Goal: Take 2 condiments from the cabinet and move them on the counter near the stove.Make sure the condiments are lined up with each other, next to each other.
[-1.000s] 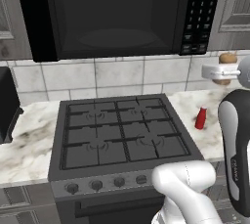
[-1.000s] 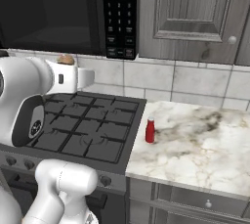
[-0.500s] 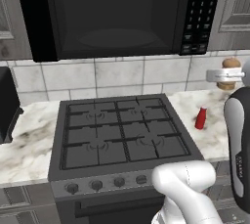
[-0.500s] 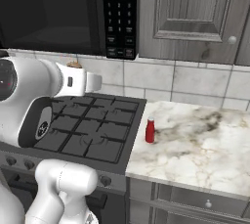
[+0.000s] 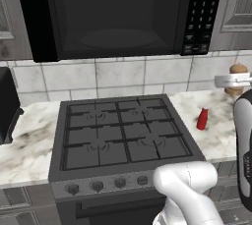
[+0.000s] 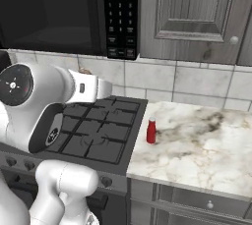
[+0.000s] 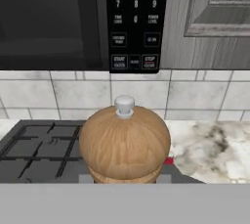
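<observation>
My gripper (image 5: 233, 80) is shut on the brown wooden shaker (image 5: 238, 77), holding it in the air in front of the stove (image 5: 123, 130). In the hand view the shaker (image 7: 124, 145), with its small grey knob, sits right in front of the camera. The red squeeze bottle (image 5: 202, 119) stands upright on the counter (image 6: 197, 145) just beside the stove (image 6: 98, 130). It is also the red squeeze bottle (image 6: 151, 131) in the right base view, and in the hand view a sliver of it (image 7: 169, 161) peeks out behind the shaker. The cabinet is in view.
A black microwave (image 5: 113, 13) hangs over the stove, with a grey panelled door cabinet (image 6: 197, 13) to its right. A black appliance (image 5: 7, 103) stands on the counter left of the stove. Marble worktop stretches right of the bottle.
The hand with the shaker has moved to the right and a little lower, toward the counter side. The red bottle has stayed put.
</observation>
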{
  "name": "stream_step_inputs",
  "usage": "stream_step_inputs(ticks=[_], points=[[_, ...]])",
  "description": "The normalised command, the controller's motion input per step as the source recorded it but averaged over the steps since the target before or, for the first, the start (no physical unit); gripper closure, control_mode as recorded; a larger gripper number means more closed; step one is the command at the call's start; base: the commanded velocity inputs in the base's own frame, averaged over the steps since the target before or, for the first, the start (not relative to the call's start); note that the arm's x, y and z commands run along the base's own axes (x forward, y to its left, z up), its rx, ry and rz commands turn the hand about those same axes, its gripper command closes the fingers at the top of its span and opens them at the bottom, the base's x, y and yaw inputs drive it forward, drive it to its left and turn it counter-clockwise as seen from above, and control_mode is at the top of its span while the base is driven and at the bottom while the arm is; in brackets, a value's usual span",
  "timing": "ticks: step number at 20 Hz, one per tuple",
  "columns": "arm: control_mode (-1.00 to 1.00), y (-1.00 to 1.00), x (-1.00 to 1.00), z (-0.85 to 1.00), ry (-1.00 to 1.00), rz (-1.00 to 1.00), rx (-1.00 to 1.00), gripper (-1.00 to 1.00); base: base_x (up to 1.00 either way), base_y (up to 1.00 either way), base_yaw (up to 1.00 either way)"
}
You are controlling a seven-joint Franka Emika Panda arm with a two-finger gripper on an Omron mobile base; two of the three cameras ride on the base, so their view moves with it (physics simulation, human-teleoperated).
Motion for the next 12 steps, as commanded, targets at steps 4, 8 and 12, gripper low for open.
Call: stream_step_inputs(ticks=[4, 8, 12], points=[[-1.0, -0.24, 0.0, -0.14, 0.0, 0.0, -0.05, 1.0, 0.0, 0.0, 0.0], [-1.0, -0.26, 0.0, -0.15, 0.0, 0.0, -0.06, 1.0, 0.0, 0.0, 0.0], [-1.0, -0.29, 0.0, -0.21, 0.01, 0.0, -0.05, 1.0, 0.0, 0.0, 0.0]])
